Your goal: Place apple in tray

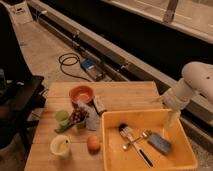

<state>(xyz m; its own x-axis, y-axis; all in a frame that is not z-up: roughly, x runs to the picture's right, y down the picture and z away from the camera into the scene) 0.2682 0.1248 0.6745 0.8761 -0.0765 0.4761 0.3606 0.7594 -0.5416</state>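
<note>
The apple (93,143), small, round and orange-red, lies on the wooden table (125,97) just left of the tray's left wall. The tray (136,113) is a large yellow bin on the right half of the table. It holds a brush (128,132), a fork and a blue sponge (159,142). My white arm comes in from the right. My gripper (172,119) hangs over the tray's far right corner, well away from the apple and with nothing seen in it.
An orange-red bowl (81,93), a green cup (62,117), a pale yellow cup (60,146), a bunch of grapes with a wrapper (83,116) and a small bar (99,104) stand left of the tray. A dark chair (17,100) stands at the table's left. A cable (70,62) lies on the floor.
</note>
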